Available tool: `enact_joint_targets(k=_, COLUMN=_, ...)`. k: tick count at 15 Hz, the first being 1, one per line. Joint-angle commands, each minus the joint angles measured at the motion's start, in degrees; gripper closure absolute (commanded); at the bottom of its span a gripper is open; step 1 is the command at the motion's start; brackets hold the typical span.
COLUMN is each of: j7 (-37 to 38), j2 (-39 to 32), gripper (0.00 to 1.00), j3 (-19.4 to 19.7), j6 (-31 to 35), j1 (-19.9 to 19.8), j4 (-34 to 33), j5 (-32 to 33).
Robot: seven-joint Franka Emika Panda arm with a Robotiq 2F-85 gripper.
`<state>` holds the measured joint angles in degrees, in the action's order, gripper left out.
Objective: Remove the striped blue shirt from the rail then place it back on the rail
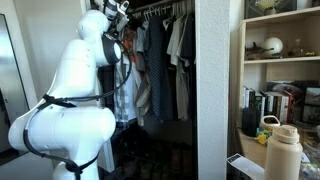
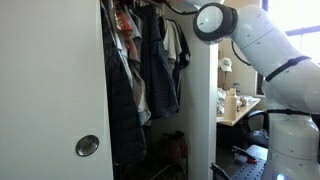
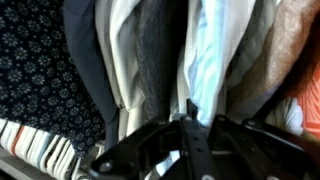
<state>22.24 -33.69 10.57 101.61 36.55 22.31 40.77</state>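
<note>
The striped blue shirt (image 3: 205, 60) hangs pale blue among several other garments, seen from above in the wrist view. My gripper (image 3: 190, 112) is right at its top, fingers drawn together, with the shirt's cloth between the tips. In both exterior views the white arm reaches up to the closet rail (image 1: 165, 8), with the gripper (image 1: 120, 14) at the rail's end among the hangers. The gripper (image 2: 172, 6) is mostly cut off by the top edge there. I cannot pick out the shirt in the exterior views.
Dark jackets (image 2: 125, 90) and grey shirts (image 1: 180, 45) crowd the rail. A white closet wall (image 1: 215, 90) stands beside them. Shelves with books (image 1: 275, 100) and a cream bottle (image 1: 283, 150) are to the side. A door with a round knob (image 2: 87, 146) is near.
</note>
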Motion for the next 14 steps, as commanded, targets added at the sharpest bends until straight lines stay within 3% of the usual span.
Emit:
enact_joint_targets(k=1, j7=1.7, j2=0.3, gripper=0.96, j3=1.4, j6=1.1, j1=1.8, j4=-1.1, j5=3.0)
enact_joint_targets(k=4, j7=1.6, j2=0.2, gripper=0.96, j3=1.2, j6=0.5, j1=2.6, j4=-1.8, j5=4.4)
enact_joint_targets(k=5, j7=0.5, j2=-1.8, gripper=0.96, j3=1.5, j6=-0.8, j1=2.5, j4=-5.4, j5=4.1)
enact_joint_targets(k=6, j7=1.7, j2=0.7, gripper=0.96, j3=1.8, j6=0.1, j1=3.3, j4=-1.3, j5=4.5)
enact_joint_targets(k=14, j7=1.5, j2=0.9, gripper=0.97, j3=3.1, j6=-1.6, j1=4.9, j4=-1.6, j5=4.7)
